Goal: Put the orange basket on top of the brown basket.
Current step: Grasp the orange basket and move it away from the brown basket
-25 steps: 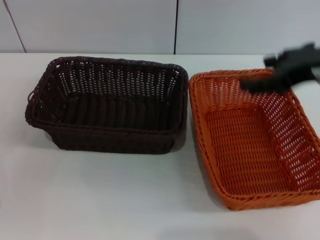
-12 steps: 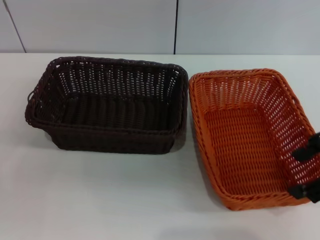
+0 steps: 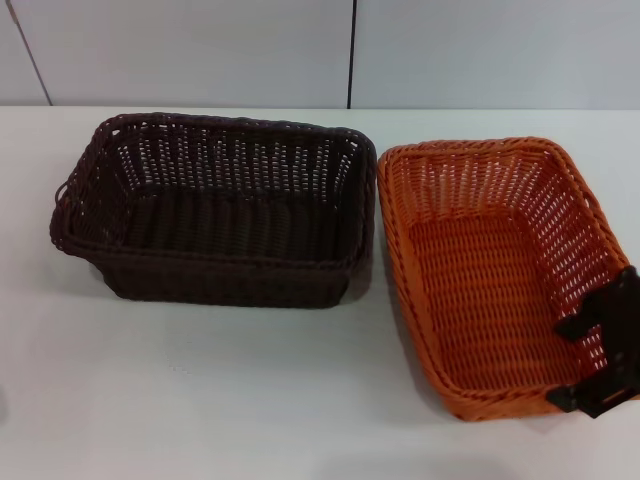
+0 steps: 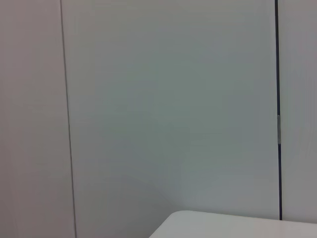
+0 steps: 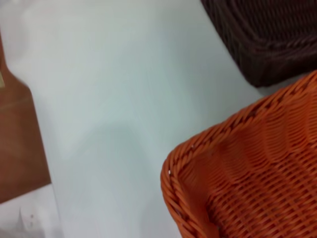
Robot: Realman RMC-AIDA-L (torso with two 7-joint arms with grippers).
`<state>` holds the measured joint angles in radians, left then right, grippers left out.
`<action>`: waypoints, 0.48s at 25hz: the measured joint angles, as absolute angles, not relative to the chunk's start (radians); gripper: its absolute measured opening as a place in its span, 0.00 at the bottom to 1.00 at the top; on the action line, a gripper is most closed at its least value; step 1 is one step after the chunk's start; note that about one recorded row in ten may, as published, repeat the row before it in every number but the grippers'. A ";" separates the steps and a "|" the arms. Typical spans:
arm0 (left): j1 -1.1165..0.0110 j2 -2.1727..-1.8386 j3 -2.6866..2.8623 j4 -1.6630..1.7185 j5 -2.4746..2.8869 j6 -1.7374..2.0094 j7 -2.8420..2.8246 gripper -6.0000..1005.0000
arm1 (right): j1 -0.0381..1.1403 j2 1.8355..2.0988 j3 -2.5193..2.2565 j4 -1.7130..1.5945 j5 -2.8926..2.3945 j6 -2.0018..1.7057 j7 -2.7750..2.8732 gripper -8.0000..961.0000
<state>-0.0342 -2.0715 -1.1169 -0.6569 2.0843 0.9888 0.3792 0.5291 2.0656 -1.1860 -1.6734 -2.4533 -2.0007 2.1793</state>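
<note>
The orange basket (image 3: pixel 495 275) sits on the white table at the right, open side up. The brown basket (image 3: pixel 215 210) sits just to its left, a narrow gap between them. My right gripper (image 3: pixel 592 358) is at the orange basket's near right corner, open, with one finger (image 3: pixel 600 312) over the right wall and the other (image 3: pixel 588 398) at the near rim. The right wrist view shows the orange basket's corner (image 5: pixel 247 173) and a corner of the brown basket (image 5: pixel 267 39). My left gripper is out of view; its wrist view shows wall and a corner of the white table.
The white table (image 3: pixel 220 390) runs wide in front of both baskets. A grey panelled wall (image 3: pixel 200 50) stands behind. In the right wrist view the table edge and a brown floor (image 5: pixel 15 144) show beyond it.
My right gripper has swung from the orange basket's far right rim down to its near right corner, then edged inward over the wall. The baskets have not moved.
</note>
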 joint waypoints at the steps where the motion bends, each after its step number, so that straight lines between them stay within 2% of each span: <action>1: -0.034 -2.071 -1.117 -0.657 2.084 0.989 0.379 0.76 | 0.540 2.067 -1.216 -1.639 -2.474 -1.975 2.178 0.80; 12: -0.041 -2.067 -1.124 -0.647 2.083 0.989 0.379 0.76 | 0.568 2.073 -1.321 -1.505 -2.514 -1.885 2.197 0.80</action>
<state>-0.0406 -2.0666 -1.1237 -0.6467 2.0829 0.9890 0.3788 0.5676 2.0731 -1.3207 -1.5051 -2.5145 -1.8848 2.1970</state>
